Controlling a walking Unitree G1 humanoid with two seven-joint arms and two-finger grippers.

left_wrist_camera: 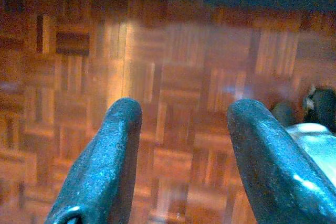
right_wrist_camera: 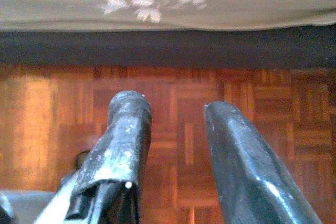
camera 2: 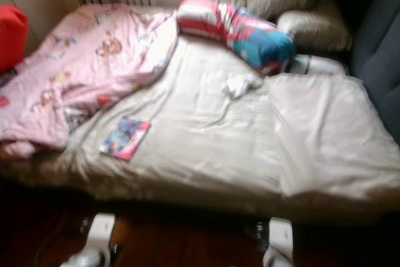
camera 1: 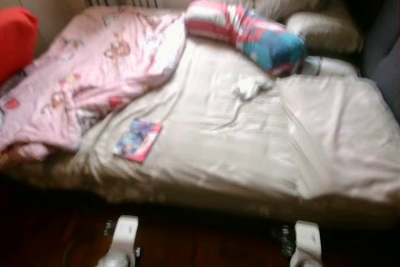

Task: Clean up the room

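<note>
Bed bears pink blanket, book, above parquet floor.

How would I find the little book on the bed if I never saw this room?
Look at the big bed with its cream cover. Go to the front edge, just beside the crumpled pink blanket. The book lies flat there, small, with a bright blue and pink cover, the only flat, hard-edged thing among soft bedding.

Parquet floor under the bed
</note>
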